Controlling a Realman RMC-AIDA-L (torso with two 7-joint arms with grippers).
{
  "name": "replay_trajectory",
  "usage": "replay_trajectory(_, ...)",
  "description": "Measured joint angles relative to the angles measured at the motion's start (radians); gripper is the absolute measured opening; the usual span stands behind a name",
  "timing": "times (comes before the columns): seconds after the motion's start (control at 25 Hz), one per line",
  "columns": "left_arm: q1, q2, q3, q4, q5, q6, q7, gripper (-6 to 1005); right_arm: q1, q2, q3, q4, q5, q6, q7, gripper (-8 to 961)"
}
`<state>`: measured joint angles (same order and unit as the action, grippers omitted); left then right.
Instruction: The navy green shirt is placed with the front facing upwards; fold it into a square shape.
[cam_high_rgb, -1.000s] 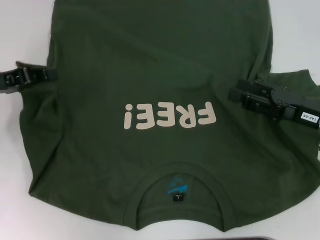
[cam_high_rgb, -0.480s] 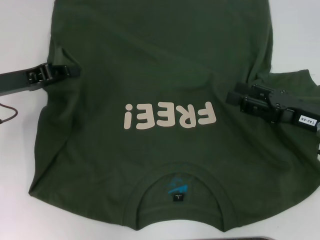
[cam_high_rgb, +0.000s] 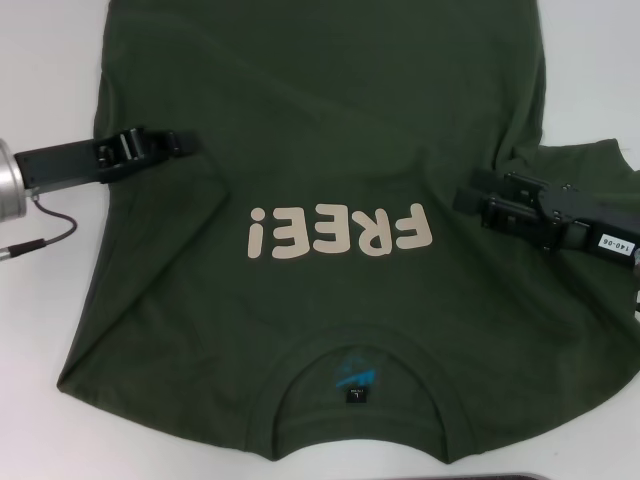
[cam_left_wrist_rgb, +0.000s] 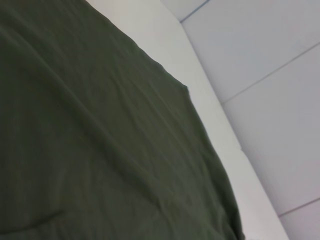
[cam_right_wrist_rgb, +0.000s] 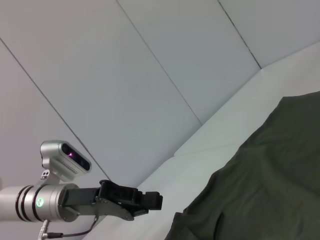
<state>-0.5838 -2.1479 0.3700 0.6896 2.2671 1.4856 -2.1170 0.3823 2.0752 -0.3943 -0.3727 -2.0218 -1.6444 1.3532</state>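
Note:
The navy green shirt (cam_high_rgb: 320, 120) lies flat on the white table (cam_high_rgb: 45, 60), front up, with the cream letters (cam_high_rgb: 340, 232) and the collar (cam_high_rgb: 355, 385) toward me. My left gripper (cam_high_rgb: 181, 143) reaches over the shirt's left side, level with the chest, shut on a fold of cloth pulled inward. At the shirt's right side my right gripper (cam_high_rgb: 474, 198) rests on the cloth, fingers apart, beside the sleeve (cam_high_rgb: 570, 165) that is still spread out. The left wrist view shows the shirt, the table and the wall panels. The right wrist view catches the shirt (cam_right_wrist_rgb: 265, 175) and the left gripper (cam_right_wrist_rgb: 150, 201) farther off.
White table surface shows on the left (cam_high_rgb: 40, 300) and the far right (cam_high_rgb: 590, 60). A grey cable (cam_high_rgb: 45, 235) hangs from the left arm. A dark edge (cam_high_rgb: 540, 476) sits at the table's near side. Pale wall panels (cam_right_wrist_rgb: 150, 60) stand behind the table.
The left gripper has moved right from the shirt's left edge to over the chest, drawing the left side of the shirt inward. The right gripper has barely moved.

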Motion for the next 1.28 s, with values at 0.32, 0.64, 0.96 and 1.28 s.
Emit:
replay_trajectory(0.32, 0.005, 0.001, -0.002, -0.021, -0.072, 0.009, 0.124, 90, -0.001, 0.0, 0.004, 0.0, 0.0, 0.0, 0.001, 703)
replay_trajectory(0.64, 0.045, 0.003, -0.001, -0.012, -0.095, -0.017, 0.27, 354, -0.004, 0.0, 0.005, 0.002, 0.002, 0.001, 0.006, 703)
replay_trajectory(0.96, 0.097, 0.009, 0.0, 0.007, -0.092, -0.029, 0.371, 708, -0.003, 0.0, 0.005, 0.002, 0.004, 0.008, 0.008, 703)
replay_trajectory(1.28, 0.127, 0.013, 0.005, 0.041, -0.02, -0.014, 0.373, 877, -0.005, 0.0, 0.008, 0.006, 0.005, 0.008, 0.009, 704)
